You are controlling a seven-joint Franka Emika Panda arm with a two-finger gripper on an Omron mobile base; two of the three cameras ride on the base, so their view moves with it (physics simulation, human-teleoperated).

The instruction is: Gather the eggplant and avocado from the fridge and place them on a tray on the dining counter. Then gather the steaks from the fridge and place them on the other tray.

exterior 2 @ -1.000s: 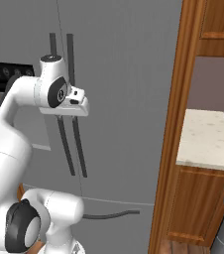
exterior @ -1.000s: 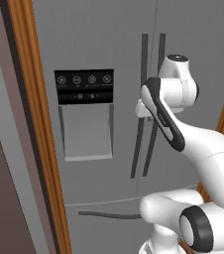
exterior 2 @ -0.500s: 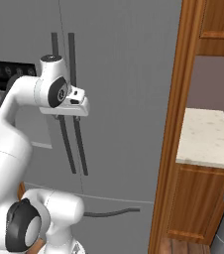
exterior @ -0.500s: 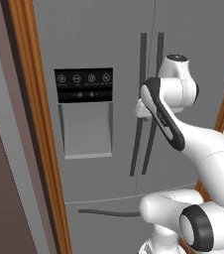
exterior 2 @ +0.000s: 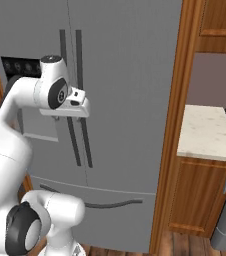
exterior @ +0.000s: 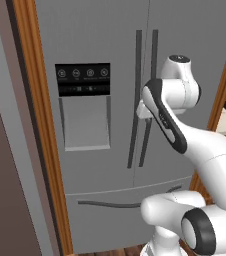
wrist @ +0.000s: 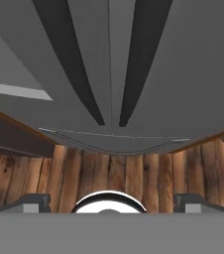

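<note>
The grey fridge [exterior: 100,40] stands with both doors closed, filling the space ahead. Its two dark bar handles [exterior: 133,140] run down the middle seam. My gripper [exterior 2: 65,114] hangs open right in front of these handles [exterior 2: 86,145], pointing down along the door. In the hand view the fingertips [wrist: 33,201] stand far apart with nothing between them, and both handles [wrist: 74,64] run overhead. The eggplant, avocado and steaks are hidden behind the doors. The trays and the dining counter are out of view.
A black dispenser panel [exterior: 82,79] sits on the left door. The bottom drawer's curved handle [exterior: 115,204] is below. Wooden side panels [exterior: 40,150] frame the fridge. A beige wall counter [exterior 2: 207,132] on wooden cabinets lies to the right. The floor [wrist: 129,173] is wood planks.
The jaws have spread from half open to wide open. I have backed a little away from the fridge, and the doors remain closed.
</note>
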